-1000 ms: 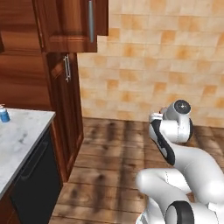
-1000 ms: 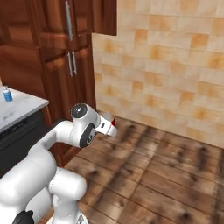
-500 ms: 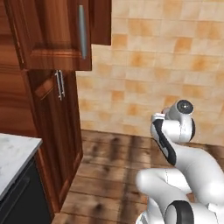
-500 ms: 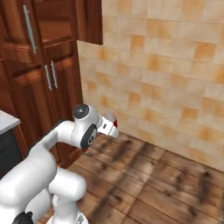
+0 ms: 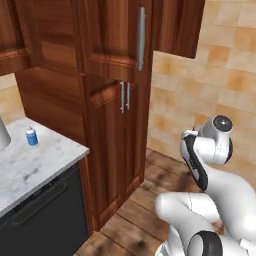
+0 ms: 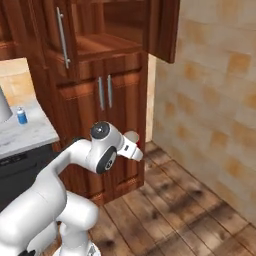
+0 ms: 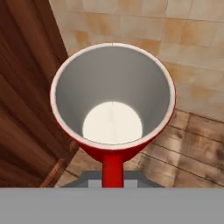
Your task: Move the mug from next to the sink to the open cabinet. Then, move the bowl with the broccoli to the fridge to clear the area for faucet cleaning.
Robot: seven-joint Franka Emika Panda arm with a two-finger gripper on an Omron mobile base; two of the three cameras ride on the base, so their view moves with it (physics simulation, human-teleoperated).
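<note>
— Where's the mug (image 7: 113,109) right now?

— Up at the end of the arm, carried in front of the hand. From the hand camera I'm looking straight down into its open mouth: red outside, pale grey inside, with a red handle running down toward the hand. From the right base camera there's just a speck of red at the wrist.

— So the gripper has it?

— I'd judge so, since the mug sits right at the hand and nothing else is under it, but the fingers themselves are hidden. I can't tell how far they're spread or exactly what they pinch.

— How do you think it handles?

— Small, rigid, empty, so light, I'd say. A glazed wall would be slick, and it might chip if knocked against wood. The handle or the rim wall look like the sensible places to hold.

— And the cabinet (image 6: 107,100)?

— Right beside the arm, reddish-brown, long silver handles, with an open shelf recess (image 6: 102,44) up top. The mug sits well below that shelf.

— Anything else nearby?

— A small blue bottle (image 5: 32,136) on the marble counter (image 5: 30,165), off to the left.
</note>
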